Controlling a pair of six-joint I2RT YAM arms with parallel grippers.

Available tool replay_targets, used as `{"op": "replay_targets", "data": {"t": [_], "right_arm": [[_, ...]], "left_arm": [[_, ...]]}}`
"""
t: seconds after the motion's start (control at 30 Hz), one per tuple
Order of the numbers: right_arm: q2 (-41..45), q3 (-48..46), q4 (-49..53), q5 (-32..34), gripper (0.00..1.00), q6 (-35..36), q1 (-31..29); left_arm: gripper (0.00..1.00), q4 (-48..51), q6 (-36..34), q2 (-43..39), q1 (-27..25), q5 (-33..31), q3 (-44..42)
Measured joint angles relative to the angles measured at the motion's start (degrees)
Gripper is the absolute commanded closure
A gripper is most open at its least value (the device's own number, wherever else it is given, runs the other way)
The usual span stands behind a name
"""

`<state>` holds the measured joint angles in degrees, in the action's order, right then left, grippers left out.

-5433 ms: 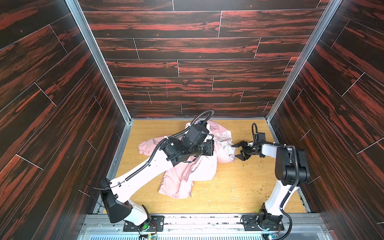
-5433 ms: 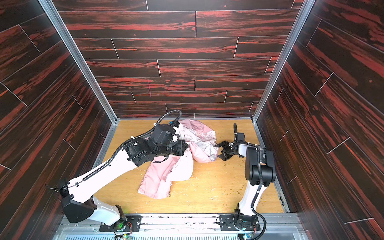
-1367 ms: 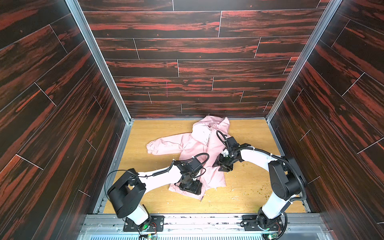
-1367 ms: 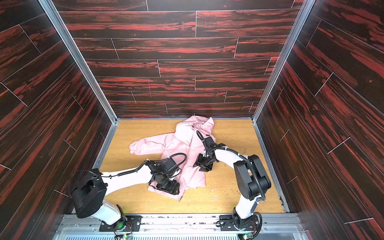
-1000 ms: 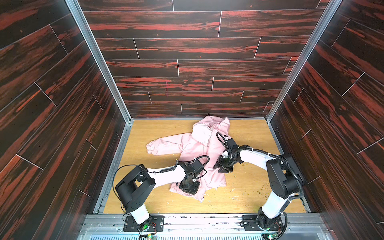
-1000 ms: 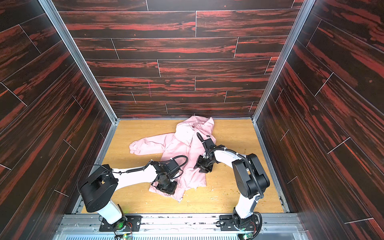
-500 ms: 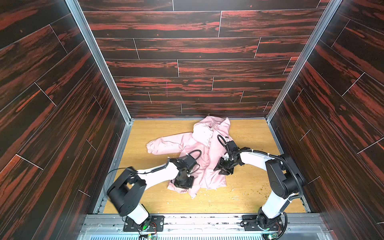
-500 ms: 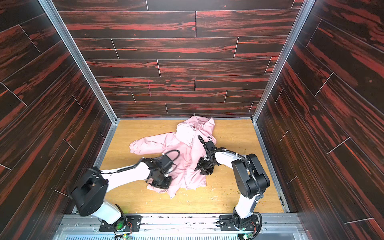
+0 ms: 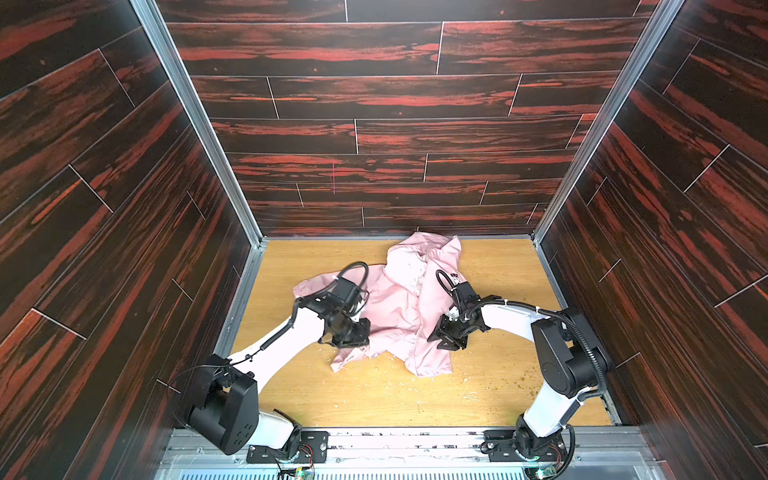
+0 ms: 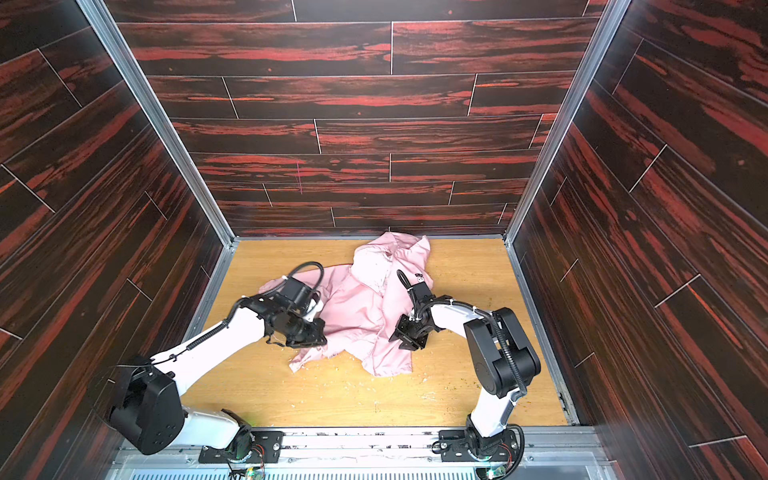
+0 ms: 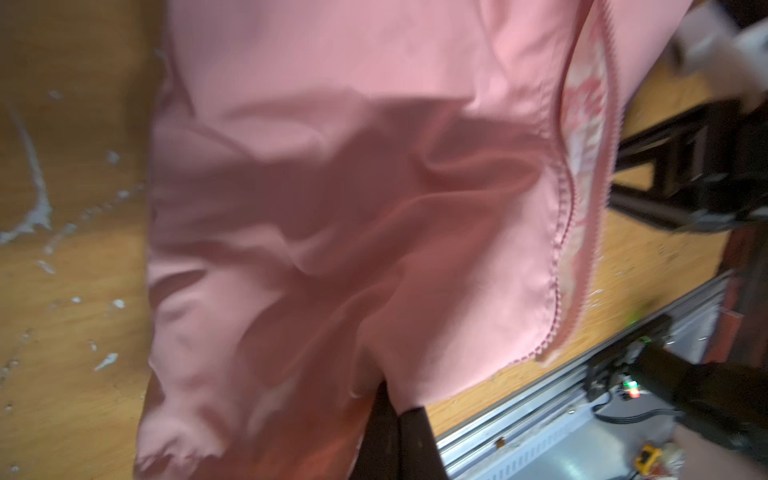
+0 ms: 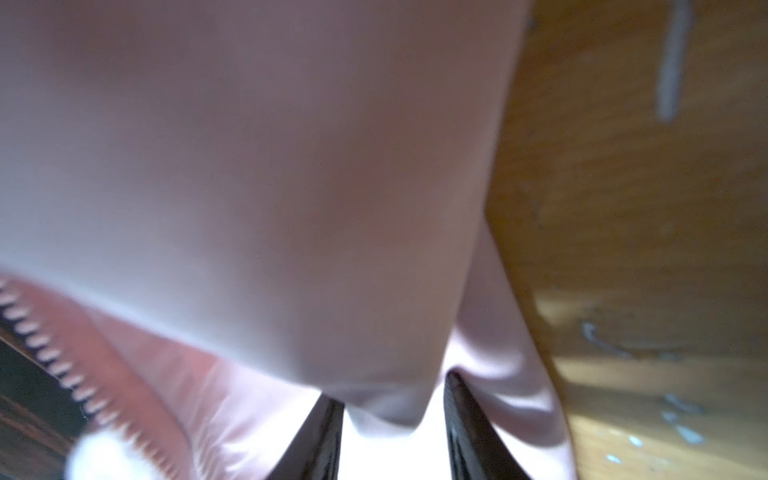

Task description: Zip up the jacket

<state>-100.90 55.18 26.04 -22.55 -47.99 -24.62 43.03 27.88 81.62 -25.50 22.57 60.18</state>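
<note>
left pincer (image 9: pixel 353 337): pinched tight on jacket (image 9: pixel 399 307) hem | right pincer (image 9: pixel 448 340): narrow, gripping jacket fold between jaws

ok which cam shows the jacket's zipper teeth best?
Left wrist: both tooth rows of the zipper run clear and unjoined down the jacket front. Right wrist catches one blurred stretch. In both top views the front edges show, teeth too small to tell.
</note>
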Motion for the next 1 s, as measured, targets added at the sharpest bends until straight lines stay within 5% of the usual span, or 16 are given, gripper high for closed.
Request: {"op": "replay_targets", "data": {"t": [0.47, 0.77, 1.0], "right_arm": [[3.58, -2.64, 2.54, 3.56, 0.58, 0.24, 5.49], [8.68, 1.29, 8.39, 6.95, 0.34, 1.86, 5.01], [15.39, 12.2, 9.68, 4.68, 0.31, 1.81, 0.94]], "left_arm": [[1.0, -5.51, 5.27, -2.64, 3.91, 9.7, 2.01], [1.0, -13.7, 10.91, -2.69, 4.02, 11.37, -1.25], [1.0, -17.49, 13.9, -1.92, 4.07, 13.64, -1.01]]}}
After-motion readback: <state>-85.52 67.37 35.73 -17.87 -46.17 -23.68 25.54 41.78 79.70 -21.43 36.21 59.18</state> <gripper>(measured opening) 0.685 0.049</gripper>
